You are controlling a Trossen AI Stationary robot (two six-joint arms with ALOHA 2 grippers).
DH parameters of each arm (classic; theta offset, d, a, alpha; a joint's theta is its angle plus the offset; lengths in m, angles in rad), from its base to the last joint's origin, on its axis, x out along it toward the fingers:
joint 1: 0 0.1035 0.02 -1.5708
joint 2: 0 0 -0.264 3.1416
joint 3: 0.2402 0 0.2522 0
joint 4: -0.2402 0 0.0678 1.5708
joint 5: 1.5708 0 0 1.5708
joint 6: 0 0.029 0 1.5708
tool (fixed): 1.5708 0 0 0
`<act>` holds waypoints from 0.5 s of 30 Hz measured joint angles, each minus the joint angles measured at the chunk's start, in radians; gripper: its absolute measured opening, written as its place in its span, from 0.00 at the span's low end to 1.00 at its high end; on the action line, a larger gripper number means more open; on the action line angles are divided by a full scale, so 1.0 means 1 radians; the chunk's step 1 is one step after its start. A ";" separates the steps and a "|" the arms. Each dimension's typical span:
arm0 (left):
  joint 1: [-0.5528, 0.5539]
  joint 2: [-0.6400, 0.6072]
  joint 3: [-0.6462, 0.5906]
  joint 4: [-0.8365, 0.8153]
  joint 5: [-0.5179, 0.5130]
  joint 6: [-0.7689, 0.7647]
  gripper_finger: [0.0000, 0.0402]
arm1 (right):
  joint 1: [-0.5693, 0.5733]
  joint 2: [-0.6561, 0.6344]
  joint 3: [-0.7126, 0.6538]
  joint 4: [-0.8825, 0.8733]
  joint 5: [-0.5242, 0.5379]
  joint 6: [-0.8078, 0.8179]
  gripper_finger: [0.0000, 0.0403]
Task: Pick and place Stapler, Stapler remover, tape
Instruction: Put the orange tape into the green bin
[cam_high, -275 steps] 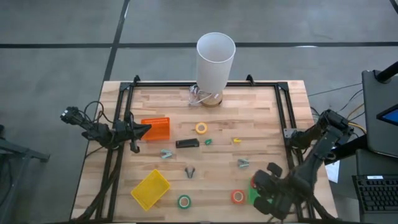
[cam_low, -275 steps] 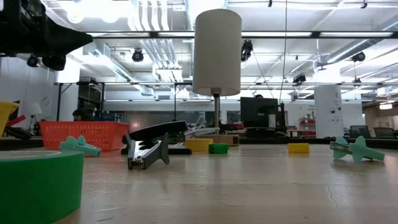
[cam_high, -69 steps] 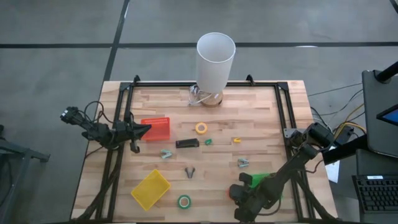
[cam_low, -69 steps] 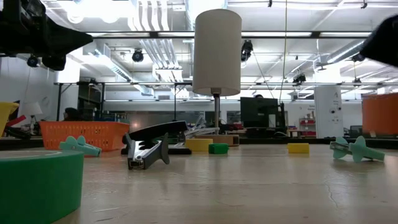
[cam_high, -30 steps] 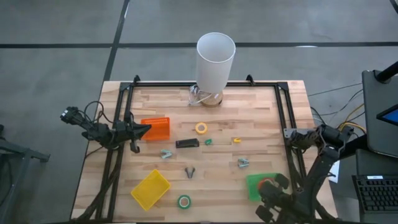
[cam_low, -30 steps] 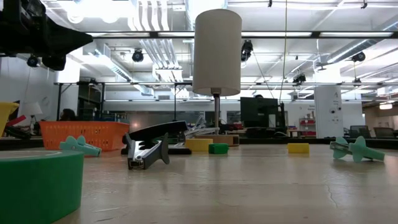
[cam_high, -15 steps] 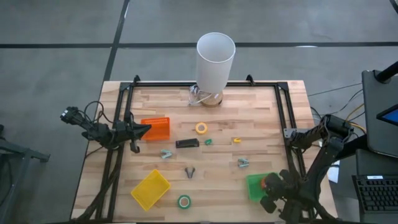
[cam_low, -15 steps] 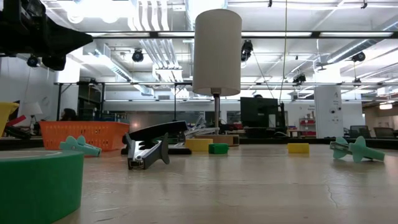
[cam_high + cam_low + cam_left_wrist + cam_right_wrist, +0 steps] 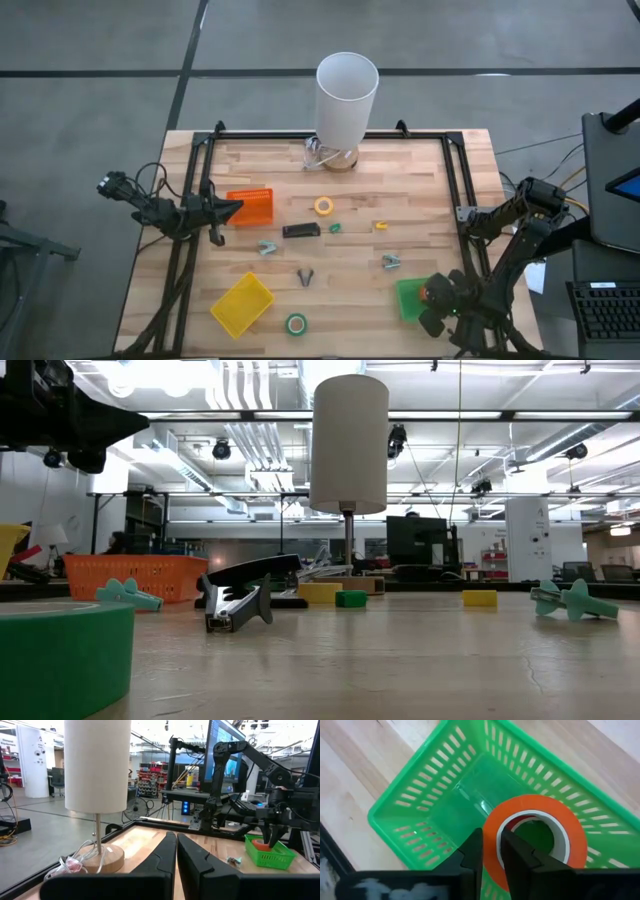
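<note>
The right hand [image 9: 491, 851] is clamped on the rim of an orange tape ring [image 9: 536, 838], holding it over the green basket [image 9: 422, 799] at the bench's [image 9: 420, 180] near right corner. The left hand [image 9: 177, 851], fingers pressed together, waits over the left edge by the orange basket [image 9: 251, 207]. The stapler [image 9: 300, 230] lies mid-bench, with the yellow tape [image 9: 324, 206] just beyond it and the green tape [image 9: 296, 324] near the front edge.

Right gripper [image 9: 491, 851] low at the table's front right corner, jaws nearly closed; left gripper [image 9: 176, 851] closed at the left edge
</note>
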 joint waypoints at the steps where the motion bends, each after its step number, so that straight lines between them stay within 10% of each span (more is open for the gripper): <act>1: 0.000 0.000 0.000 0.000 0.000 0.000 0.05 | 0.000 0.001 0.000 -0.005 -0.001 0.002 0.16; 15: 0.000 0.000 0.000 0.000 0.000 0.000 0.05 | -0.001 0.001 0.006 -0.032 -0.114 0.006 0.14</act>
